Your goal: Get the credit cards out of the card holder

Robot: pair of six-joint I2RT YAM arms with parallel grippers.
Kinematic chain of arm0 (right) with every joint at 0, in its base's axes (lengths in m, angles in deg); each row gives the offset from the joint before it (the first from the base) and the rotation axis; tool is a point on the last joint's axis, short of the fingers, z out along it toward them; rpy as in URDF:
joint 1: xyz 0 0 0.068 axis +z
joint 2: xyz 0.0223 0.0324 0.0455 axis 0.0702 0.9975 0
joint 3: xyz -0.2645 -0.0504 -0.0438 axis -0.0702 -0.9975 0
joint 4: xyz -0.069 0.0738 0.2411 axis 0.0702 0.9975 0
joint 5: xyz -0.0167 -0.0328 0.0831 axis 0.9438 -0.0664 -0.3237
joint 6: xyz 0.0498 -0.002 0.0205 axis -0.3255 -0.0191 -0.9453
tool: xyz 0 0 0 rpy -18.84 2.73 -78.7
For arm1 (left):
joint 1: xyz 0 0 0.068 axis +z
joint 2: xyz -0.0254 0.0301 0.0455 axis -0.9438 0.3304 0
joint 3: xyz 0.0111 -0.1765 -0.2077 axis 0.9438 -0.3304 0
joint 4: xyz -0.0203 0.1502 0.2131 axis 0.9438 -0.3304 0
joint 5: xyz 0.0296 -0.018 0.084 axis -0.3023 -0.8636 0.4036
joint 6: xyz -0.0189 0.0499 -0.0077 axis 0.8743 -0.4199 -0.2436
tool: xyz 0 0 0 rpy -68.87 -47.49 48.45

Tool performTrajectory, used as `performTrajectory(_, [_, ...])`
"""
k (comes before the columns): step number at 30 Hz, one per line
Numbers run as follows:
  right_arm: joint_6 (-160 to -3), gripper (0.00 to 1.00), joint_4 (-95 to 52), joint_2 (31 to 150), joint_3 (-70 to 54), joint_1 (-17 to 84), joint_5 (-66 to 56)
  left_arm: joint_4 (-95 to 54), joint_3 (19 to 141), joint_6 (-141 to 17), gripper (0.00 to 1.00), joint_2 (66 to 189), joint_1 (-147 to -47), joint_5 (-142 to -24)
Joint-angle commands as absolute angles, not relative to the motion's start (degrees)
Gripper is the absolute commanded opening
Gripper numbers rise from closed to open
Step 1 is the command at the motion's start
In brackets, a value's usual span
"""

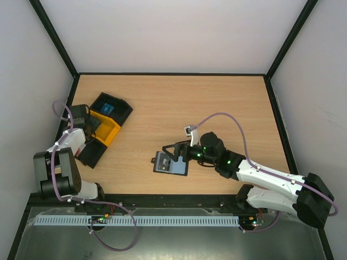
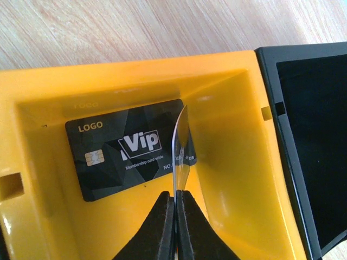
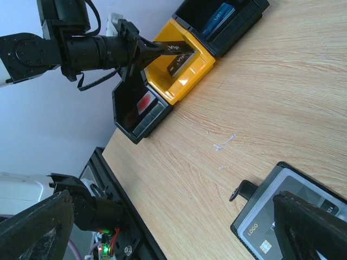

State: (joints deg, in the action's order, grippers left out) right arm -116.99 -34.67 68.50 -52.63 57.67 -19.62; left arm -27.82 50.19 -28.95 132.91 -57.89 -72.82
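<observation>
On the wooden bench (image 1: pixel 217 103): pinching a credit card (image 2: pixel 180 143) over the yellow tray (image 2: pixel 227 124) at the left edge with the left gripper (image 2: pixel 176 199); holding the right gripper (image 1: pixel 172 153) wide above the card holder (image 1: pixel 169 165) by the near edge.

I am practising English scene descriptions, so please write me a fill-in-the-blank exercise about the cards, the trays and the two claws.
1. The left claw is ____ on a thin card held on edge.
2. The tray under it, holding a dark Vip card, is ____.
3. The right claw stands over the card holder with its jaws ____.
4. The card in the far black tray is ____.
Missing words: shut; yellow; open; blue.
</observation>
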Motion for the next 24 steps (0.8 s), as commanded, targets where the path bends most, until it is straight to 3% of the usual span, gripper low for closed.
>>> performTrajectory(1, [-115.6,0.98,-34.4,68.6,-50.9,57.8,-18.5,-27.1,52.0,-30.3,0.03,134.1,-57.5,-71.3])
performTrajectory(13, [-116.3,0.98,-34.8,69.6,-51.3,57.7,-18.2,-27.7,52.7,-31.5,0.03,135.6,-57.5,-67.0])
performTrajectory(24, [-116.9,0.98,-33.6,69.0,-51.3,57.7,-17.9,-29.0,53.5,-31.7,0.11,136.2,-57.5,-65.9])
